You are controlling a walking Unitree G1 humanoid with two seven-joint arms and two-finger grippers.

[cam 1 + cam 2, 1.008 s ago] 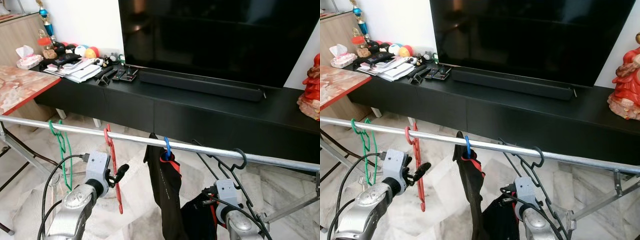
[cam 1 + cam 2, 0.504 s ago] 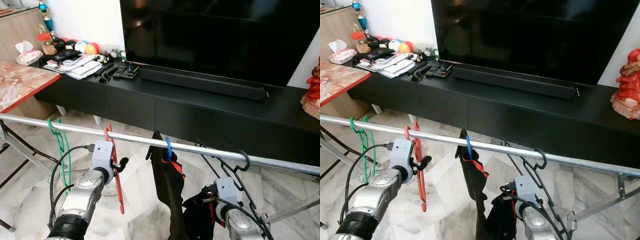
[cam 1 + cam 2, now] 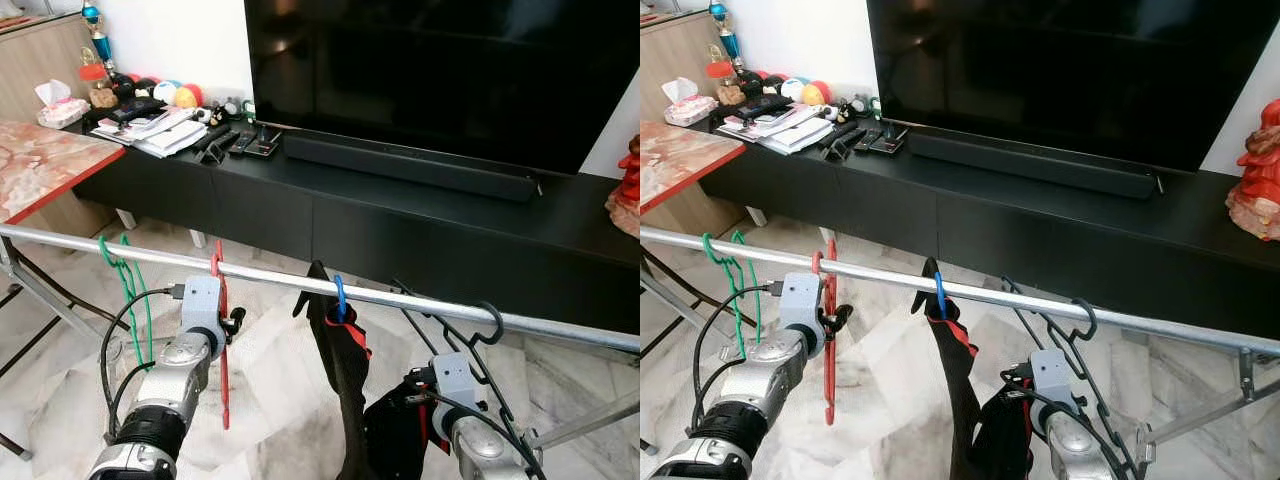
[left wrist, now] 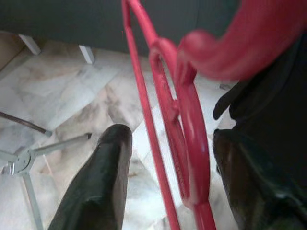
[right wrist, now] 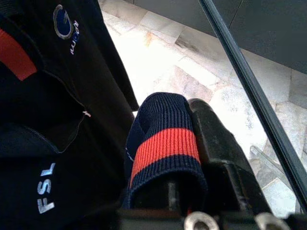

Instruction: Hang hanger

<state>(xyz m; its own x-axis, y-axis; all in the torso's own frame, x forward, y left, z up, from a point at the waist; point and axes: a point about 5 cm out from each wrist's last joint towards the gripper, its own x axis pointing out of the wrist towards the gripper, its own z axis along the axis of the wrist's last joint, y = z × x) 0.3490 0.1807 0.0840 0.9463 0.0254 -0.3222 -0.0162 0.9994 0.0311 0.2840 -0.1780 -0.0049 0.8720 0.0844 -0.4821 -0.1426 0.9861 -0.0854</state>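
Indoors, marble floor (image 3: 270, 370), black TV console (image 3: 420, 215)

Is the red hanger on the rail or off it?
On: the red hanger hooks over the rail, with the left gripper open around it.

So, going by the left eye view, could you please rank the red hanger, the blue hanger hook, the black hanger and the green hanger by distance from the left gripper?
1. Red hanger, right at the left gripper.
2. Green hanger, further left on the rail.
3. Blue hanger hook, to the right.
4. Black hanger, far right.
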